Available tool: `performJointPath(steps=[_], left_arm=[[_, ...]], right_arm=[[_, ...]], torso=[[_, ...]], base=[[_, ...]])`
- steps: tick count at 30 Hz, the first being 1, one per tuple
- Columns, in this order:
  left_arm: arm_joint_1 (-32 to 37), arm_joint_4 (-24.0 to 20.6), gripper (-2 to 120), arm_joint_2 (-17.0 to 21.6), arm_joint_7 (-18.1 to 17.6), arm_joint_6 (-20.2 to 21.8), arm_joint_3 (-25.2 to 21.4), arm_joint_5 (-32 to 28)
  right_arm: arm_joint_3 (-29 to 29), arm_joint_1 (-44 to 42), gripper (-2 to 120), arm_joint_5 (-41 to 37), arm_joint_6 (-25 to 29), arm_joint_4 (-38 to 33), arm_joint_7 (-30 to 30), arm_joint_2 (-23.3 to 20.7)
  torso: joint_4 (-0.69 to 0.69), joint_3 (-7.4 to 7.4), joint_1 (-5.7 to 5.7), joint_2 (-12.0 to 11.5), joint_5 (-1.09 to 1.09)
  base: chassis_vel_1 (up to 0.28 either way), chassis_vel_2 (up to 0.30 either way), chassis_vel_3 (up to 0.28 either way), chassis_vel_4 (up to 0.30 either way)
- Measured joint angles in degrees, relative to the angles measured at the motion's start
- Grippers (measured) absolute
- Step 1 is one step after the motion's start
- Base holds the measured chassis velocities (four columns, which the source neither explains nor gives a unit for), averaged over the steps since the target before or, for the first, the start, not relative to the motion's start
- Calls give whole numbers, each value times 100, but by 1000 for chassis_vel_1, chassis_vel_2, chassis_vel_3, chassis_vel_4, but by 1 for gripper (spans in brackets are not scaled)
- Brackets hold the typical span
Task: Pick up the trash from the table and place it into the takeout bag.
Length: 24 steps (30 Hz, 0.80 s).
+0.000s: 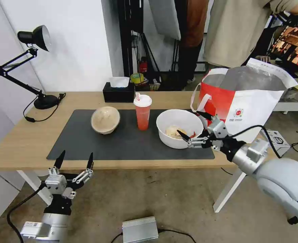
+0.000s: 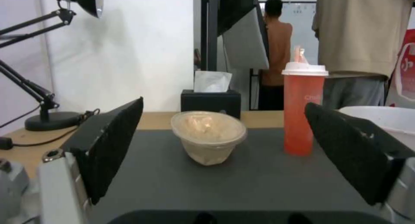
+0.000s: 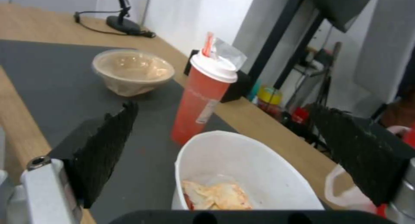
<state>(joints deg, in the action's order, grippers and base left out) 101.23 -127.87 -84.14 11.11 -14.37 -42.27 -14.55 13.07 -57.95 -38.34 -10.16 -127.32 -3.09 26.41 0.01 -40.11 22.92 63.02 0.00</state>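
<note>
So at this point the right gripper (image 1: 193, 127) was sitting at the right side of the head view, fingers spread wide and holding nothing, lined up right at the near rim of the large white bowl (image 1: 179, 128), with one finger tip over the bowl's edge and the other out toward the takeout bag (image 1: 243, 101). From the right wrist view the bowl (image 3: 246, 172) was dead centre between the two black fingers, food scraps in the bottom, so my read is it was going for a rim grab on that one first. The red cup (image 1: 143, 113) stood at mid-frame on the dark mat (image 1: 128, 141), just left of the bowl, and the tan bowl (image 1: 105, 119) was further left on the same mat. The bag stood open at the right end of the table (image 1: 24, 141), just beside the white bowl. The left gripper (image 1: 74, 162) was parked low at the bottom left, below the table's front edge, fingers also wide open and empty, pointed at the tan bowl (image 2: 208, 136). Tip for this step, just my take: get one finger properly inside the wall and one outside, pinch the rim firmly, and keep it level when lifting so the scraps don't slide out. Also watch that the outer finger doesn't snag the bag's white handle (image 1: 201, 101), it was pretty close.
</note>
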Motion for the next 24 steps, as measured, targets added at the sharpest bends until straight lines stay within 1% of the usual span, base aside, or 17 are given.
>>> performJointPath(steps=[2, 5, 9, 15, 21, 22, 24], left_arm=[[-7, 7, 100, 0, 10, 4, -3, -9], [-51, 82, 100, 3, 52, 16, -21, -46], [-72, 144, 100, 21, 77, 19, -47, -79], [-82, 185, 100, 35, 107, 22, -74, -126], [-85, 213, 100, 30, 156, 23, -107, -173], [-82, 214, 100, 27, 158, 23, -114, -177], [-59, 214, 100, 16, 164, 15, -139, -192]], right_arm=[[-94, 109, 100, -28, -22, 26, -16, -17], [-652, 787, 100, -199, -147, 179, -114, -123], [-779, 940, 100, -239, -177, 218, -136, -145], [-797, 953, 100, -244, -184, 222, -143, -146], [-1083, 1301, 100, -379, -339, 344, -286, -128], [-1184, 1426, 100, -432, -400, 388, -343, -112], [-1631, 1993, 100, -670, -687, 598, -609, -35]], torso=[[0, 0, 0, 0, 0], [1, 0, 0, 0, -1], [-1, 0, 0, 0, -1], [-1, 1, 0, 0, 0], [-2, 1, 0, 0, 0], [-2, 1, 0, 0, 0], [0, 0, 0, 0, 0]], base=[[0, 0, 0, 0], [0, 0, 0, 0], [0, 0, 0, 0], [0, 0, 0, 0], [0, 0, 0, 0], [0, 0, 0, 0], [0, 0, 0, 0]])
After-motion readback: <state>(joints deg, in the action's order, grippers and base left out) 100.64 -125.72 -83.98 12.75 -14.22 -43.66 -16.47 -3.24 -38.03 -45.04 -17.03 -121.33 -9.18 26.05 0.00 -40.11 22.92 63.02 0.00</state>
